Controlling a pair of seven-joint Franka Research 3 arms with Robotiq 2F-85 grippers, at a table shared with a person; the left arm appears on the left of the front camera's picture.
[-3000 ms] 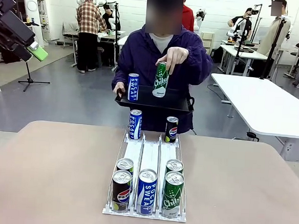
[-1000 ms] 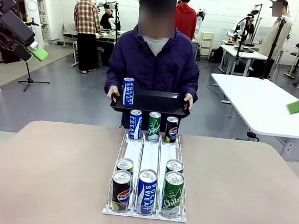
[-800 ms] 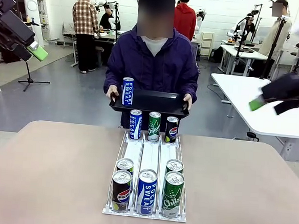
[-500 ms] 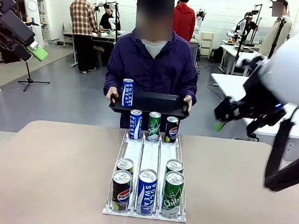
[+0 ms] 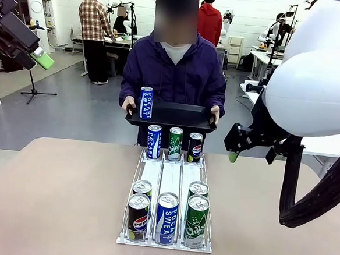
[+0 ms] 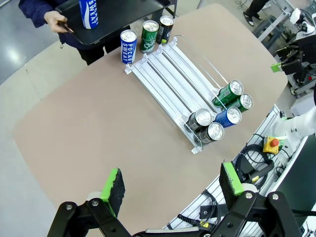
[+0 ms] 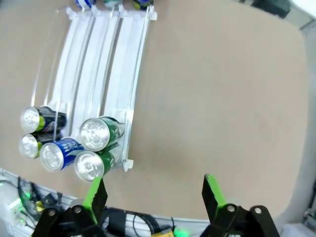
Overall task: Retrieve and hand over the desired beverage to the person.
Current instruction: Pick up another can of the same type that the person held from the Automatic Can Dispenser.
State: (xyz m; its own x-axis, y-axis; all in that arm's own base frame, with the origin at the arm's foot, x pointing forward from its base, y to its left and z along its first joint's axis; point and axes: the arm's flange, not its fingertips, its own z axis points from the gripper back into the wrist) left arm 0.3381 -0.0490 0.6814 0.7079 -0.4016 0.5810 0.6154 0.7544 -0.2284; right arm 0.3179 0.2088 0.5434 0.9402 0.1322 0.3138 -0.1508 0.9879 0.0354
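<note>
Front: shows right end effector [image 5: 252, 151], released, right of upright cans [image 5: 166, 218] in rack [image 5: 170, 174] on counter [image 5: 66, 190], nearer than left end effector [image 5: 38, 57]. Left wrist: looks down, released, cans well apart. Right wrist: finds can tops ahead-left.

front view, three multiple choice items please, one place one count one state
1. Where is the blue can nearest the person? A. on the tray they hold B. on the floor C. on a chair
2. How many cans stand at the rack's far end? A. one B. three C. six
3. How is the right gripper? A. fingers apart, empty B. fingers shut on a can C. fingers shut on the tray
1 A: it stands upright on the held tray. 2 B: blue, green and dark cans in a row. 3 A: the right wrist view shows both fingers wide apart, nothing between.
</note>
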